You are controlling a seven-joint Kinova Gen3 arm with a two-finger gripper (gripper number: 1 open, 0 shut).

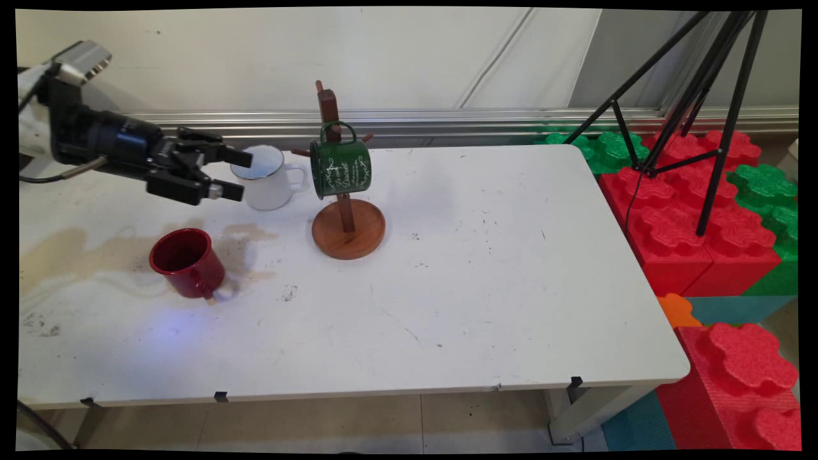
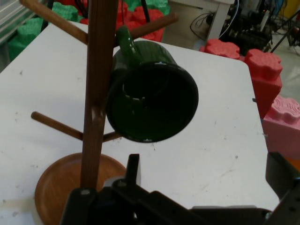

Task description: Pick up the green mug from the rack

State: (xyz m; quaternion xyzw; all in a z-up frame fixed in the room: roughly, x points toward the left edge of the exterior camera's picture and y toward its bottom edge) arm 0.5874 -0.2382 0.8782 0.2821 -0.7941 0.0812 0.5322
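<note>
My gripper (image 1: 238,173) hovers above the table's left side, pointing right, open with nothing between its fingers. Just beyond its fingertips stands a white enamel mug (image 1: 267,179), partly hidden by the upper finger. To the right, a green mug (image 1: 340,167) hangs by its handle from a peg of a wooden mug tree (image 1: 347,220). In the hand view the green mug (image 2: 152,96) shows its dark mouth, beside the tree's post (image 2: 96,89), ahead of the open gripper (image 2: 206,180). A red mug (image 1: 186,262) sits upright on the table below the gripper.
Brownish stains (image 1: 77,252) mark the white table (image 1: 486,281) around the red mug. Red and green foam blocks (image 1: 690,211) and a black tripod (image 1: 696,96) stand off the table's right end. A metal rail (image 1: 447,118) runs along the wall.
</note>
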